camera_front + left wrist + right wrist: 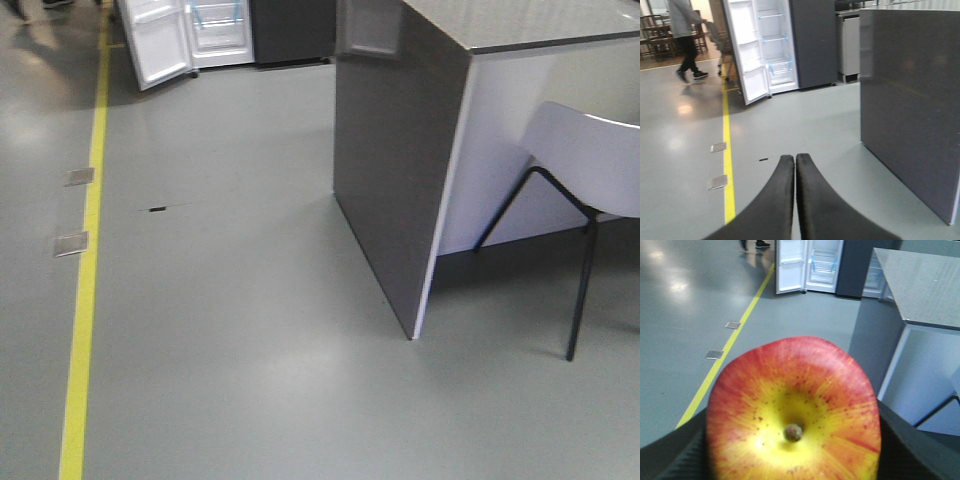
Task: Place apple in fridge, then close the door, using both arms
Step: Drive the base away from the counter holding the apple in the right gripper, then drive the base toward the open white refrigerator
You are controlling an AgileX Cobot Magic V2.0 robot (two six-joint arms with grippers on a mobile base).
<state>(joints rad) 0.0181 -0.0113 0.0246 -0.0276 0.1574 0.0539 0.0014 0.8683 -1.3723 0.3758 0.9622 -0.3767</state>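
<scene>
While the small round red apple with yellow patches and a short brown stem (792,410) fills the right wrist view, it sits clamped stem-outward between the two black fingers (912,452) of the right gripper (790,455), which pinches it from either side. The left gripper (795,160) carries nothing, and its curved black fingers are pressed together with no gap.

Well apart from both, at the far edge of the grey floor (250,300), stands the tall dark grey fridge with white walls and blue-taped glass shelves (812,45). Its white-lined door with clear bins (747,50) is swung wide open just beside the yellow floor line (728,165). Nearer the robot, on the right, rises a dark grey counter block (390,150) with a white moulded chair on black legs (590,160) tucked by it. A person in a grey top (685,35) walks at the far left.

As I judge it, the apple is in hand and the door stands ready. What is left is the approach across the floor, setting the apple on a shelf, letting go, and shutting the door.

No brand, label or writing can be read anywhere.
</scene>
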